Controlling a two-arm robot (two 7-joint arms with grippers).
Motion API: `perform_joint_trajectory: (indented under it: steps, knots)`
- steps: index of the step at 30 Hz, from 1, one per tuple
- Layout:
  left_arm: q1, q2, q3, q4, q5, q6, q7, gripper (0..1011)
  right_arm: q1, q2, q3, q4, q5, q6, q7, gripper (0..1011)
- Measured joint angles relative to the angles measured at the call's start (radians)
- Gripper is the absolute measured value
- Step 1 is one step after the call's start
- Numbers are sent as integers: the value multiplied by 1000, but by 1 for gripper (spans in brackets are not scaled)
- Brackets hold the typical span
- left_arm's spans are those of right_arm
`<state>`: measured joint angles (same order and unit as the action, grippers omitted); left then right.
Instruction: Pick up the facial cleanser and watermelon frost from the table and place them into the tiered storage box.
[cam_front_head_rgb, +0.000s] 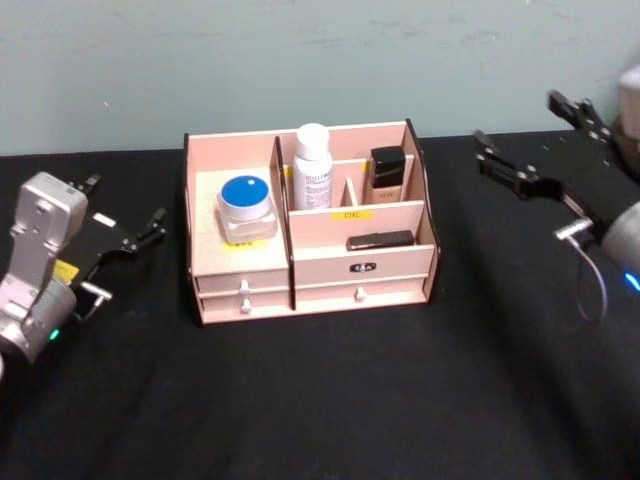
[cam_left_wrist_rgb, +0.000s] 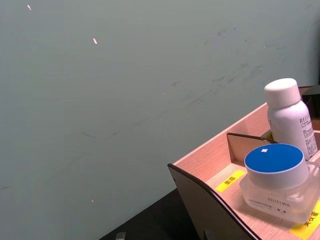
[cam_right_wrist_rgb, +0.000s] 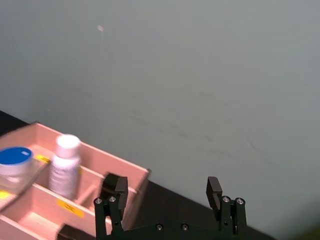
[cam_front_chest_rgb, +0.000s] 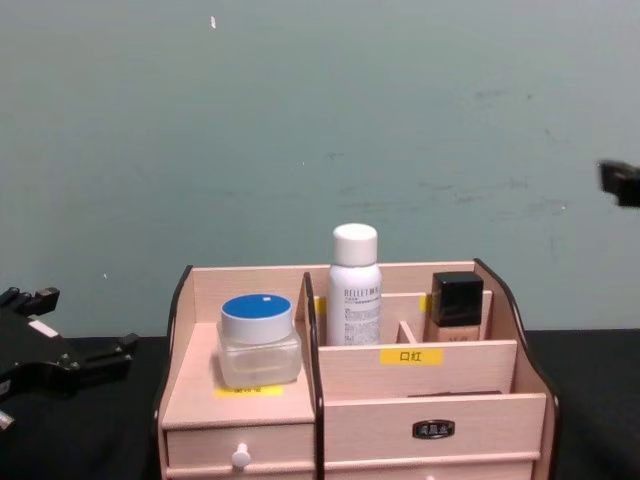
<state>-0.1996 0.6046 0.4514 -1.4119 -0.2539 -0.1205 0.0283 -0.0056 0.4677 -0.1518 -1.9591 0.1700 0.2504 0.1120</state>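
The tiered storage box (cam_front_head_rgb: 330, 268) stands mid-table. On its left shelf sits a clear jar with a blue lid (cam_front_head_rgb: 245, 208), which I take for the watermelon frost; it also appears in the left wrist view (cam_left_wrist_rgb: 275, 172) and the chest view (cam_front_chest_rgb: 258, 338). A white bottle with a white cap (cam_front_head_rgb: 312, 165), taken for the facial cleanser, stands upright in a back compartment (cam_front_chest_rgb: 353, 285). My left gripper (cam_front_head_rgb: 120, 207) hovers open and empty left of the box. My right gripper (cam_front_head_rgb: 535, 135) is raised right of the box, open and empty, also seen in the right wrist view (cam_right_wrist_rgb: 164, 187).
A black-capped bottle (cam_front_head_rgb: 387, 170) stands in the back right compartment and a flat black item (cam_front_head_rgb: 380, 240) lies in the front one. Black cloth covers the table (cam_front_head_rgb: 320, 400). A pale green wall rises close behind.
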Motion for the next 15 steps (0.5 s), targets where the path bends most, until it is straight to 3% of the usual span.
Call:
perform_joint_trajectory:
  steps: [7,15]
  knots:
    - [0,0,0,0,0,0,0,1010,-68,-21,51,18,1,-23,-14,1002]
    - [0,0,0,0,0,0,0,1010,-105,-49,71,63,-3,-38,-14,1002]
